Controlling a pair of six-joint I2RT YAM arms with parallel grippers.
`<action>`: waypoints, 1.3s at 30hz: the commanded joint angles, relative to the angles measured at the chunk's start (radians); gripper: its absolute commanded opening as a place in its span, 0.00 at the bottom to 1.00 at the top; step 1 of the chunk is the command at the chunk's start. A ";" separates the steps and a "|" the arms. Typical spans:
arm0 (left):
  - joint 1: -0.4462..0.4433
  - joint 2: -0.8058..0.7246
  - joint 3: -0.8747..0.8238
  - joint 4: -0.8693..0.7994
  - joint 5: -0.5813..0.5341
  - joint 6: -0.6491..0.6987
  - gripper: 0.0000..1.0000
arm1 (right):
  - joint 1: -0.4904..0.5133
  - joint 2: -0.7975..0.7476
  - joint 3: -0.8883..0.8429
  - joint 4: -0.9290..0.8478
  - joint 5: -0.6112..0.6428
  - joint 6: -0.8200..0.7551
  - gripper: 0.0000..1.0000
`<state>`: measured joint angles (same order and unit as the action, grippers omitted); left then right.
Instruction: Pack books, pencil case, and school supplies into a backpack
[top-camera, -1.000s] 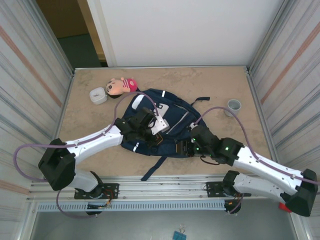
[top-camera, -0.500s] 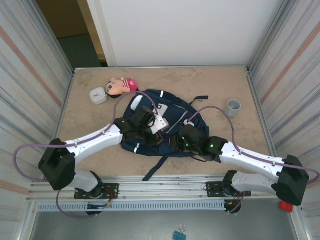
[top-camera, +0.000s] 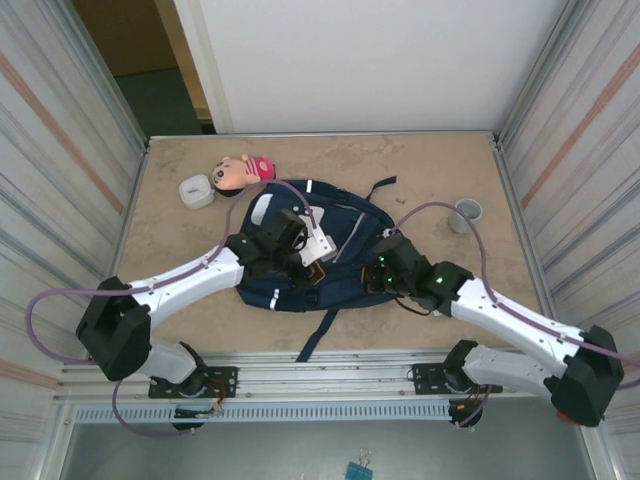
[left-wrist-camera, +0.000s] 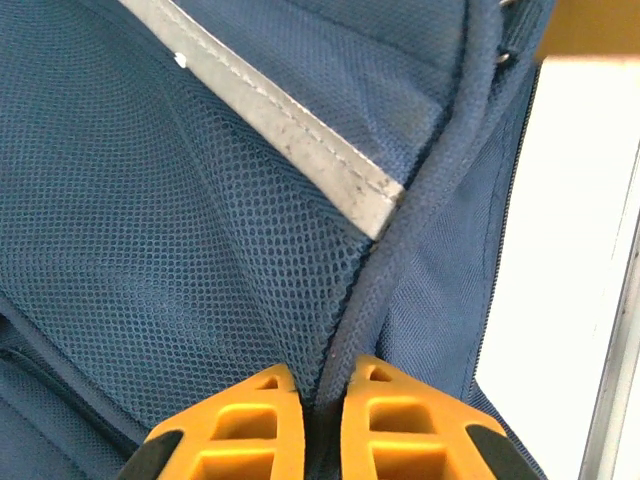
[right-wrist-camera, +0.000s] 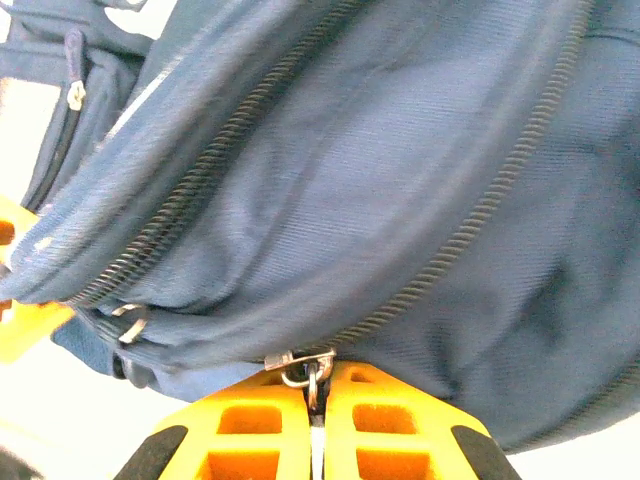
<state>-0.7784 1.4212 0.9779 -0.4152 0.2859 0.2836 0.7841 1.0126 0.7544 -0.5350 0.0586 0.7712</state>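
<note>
The navy backpack lies flat mid-table, its mesh and pale trim close up in the left wrist view. My left gripper rests on its middle, shut on a corded seam fold. My right gripper is at the bag's right side, shut on a metal zipper pull of the backpack; the fingertips meet around it. A cartoon-faced pouch, by its look the pencil case, lies beyond the bag at the back left. The books and school supplies are out of view.
A white rounded box sits left of the pouch. A grey cup stands at the right, near the metal side wall. A dark strap trails from the bag toward the table's front edge.
My right gripper went from open to shut on the zipper pull and shifted along the bag's right side. The backpack shifted slightly toward the back. The left gripper kept its hold.
</note>
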 joint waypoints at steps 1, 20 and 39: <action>0.044 -0.041 -0.032 -0.142 -0.083 0.093 0.00 | -0.116 -0.072 0.051 -0.215 -0.076 -0.164 0.00; -0.076 -0.262 -0.033 -0.082 -0.163 0.144 0.73 | -0.082 0.051 0.166 -0.152 -0.492 -0.295 0.00; -0.278 -0.105 -0.094 0.043 -0.263 0.271 0.10 | -0.264 0.056 0.142 -0.172 -0.682 -0.366 0.00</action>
<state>-1.0683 1.3743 0.9588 -0.3023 0.0322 0.4660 0.5854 1.0813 0.8753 -0.7128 -0.5522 0.4591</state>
